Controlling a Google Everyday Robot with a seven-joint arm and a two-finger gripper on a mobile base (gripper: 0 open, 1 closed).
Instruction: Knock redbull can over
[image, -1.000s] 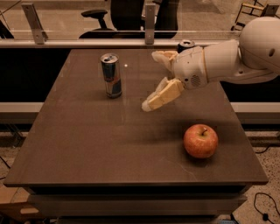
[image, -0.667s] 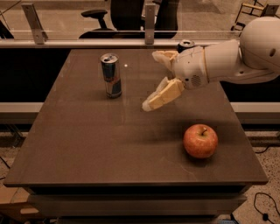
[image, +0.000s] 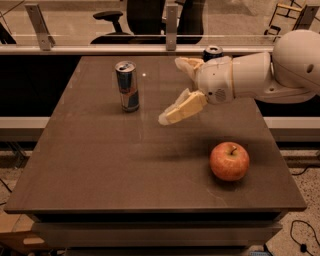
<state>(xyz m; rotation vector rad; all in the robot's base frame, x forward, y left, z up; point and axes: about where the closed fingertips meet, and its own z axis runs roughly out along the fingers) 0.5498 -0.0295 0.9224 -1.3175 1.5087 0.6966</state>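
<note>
Hovering over the table (image: 75, 165), the gripper (image: 171, 90) is seen with its fingers (image: 182, 107) spread apart, nothing held between them. The redbull can (image: 127, 86) is stood upright left of the fingers, untouched; an apple (image: 229, 161) is set nearer, to their right.

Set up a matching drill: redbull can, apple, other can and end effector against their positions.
Things: 1 redbull can; 2 apple; 3 dark can; 4 end effector.
Places: A far table edge, partly hidden behind the arm; B near right; C upright, far left; D open, over mid-table, right of the redbull can, not touching it.
Pairs: 1-C, 2-B, 3-A, 4-D.
</note>
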